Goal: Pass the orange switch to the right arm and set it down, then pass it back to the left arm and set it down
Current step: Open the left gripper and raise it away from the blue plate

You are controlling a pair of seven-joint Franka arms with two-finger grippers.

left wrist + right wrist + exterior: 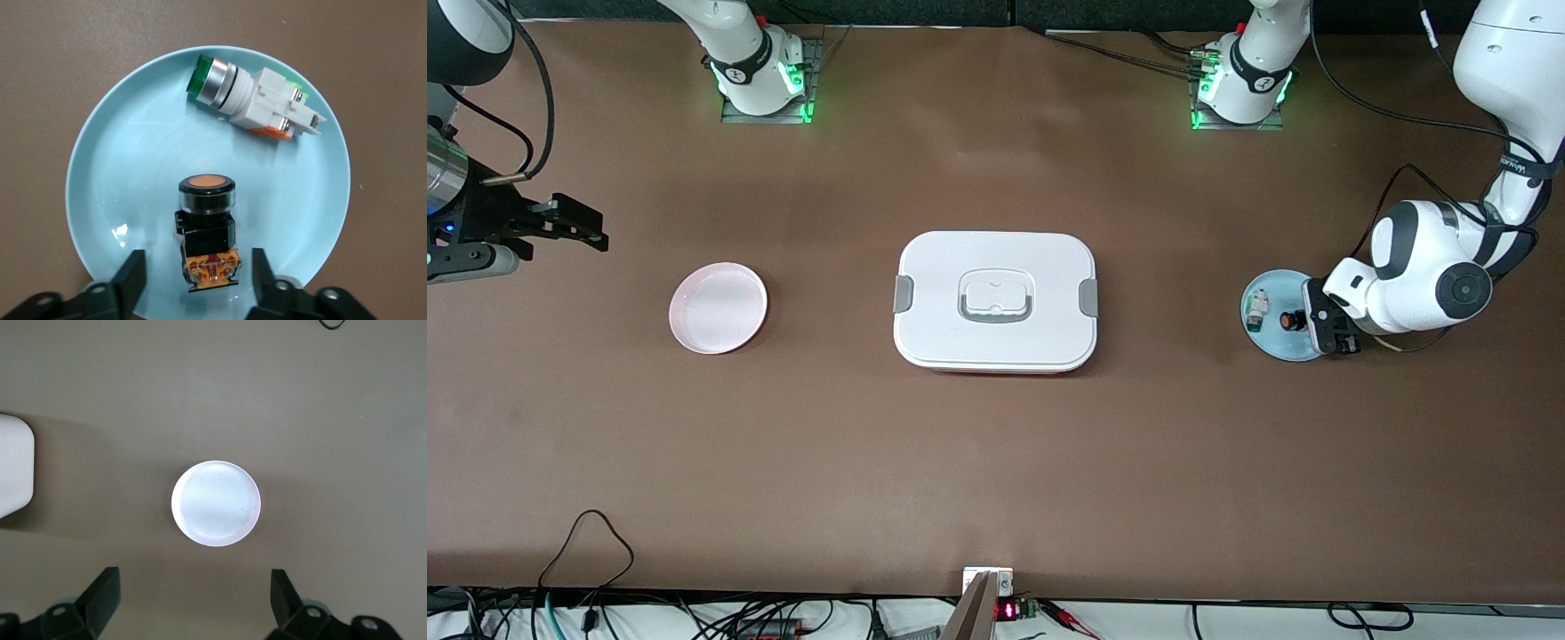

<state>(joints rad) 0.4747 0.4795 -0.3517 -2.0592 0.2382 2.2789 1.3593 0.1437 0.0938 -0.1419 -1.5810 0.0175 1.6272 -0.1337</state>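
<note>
The orange switch [1288, 320] [207, 200] lies on its side on a light blue plate [1279, 348] [127, 167] at the left arm's end of the table. My left gripper [1309, 318] [198, 267] is low over that plate and open. One finger stands on each side of the switch's orange rear block, with a gap on both sides. The white box [996, 342] [13, 467] sits shut at the table's middle. My right gripper [596, 227] [197, 587] hangs open and holds nothing, over bare table near the right arm's end.
A white-and-green component [1256, 309] [253, 97] shares the blue plate with the switch. A pink plate [719, 308] [215, 503] with nothing on it sits between the box and the right gripper. Cables and a small board lie along the table's edge nearest the front camera.
</note>
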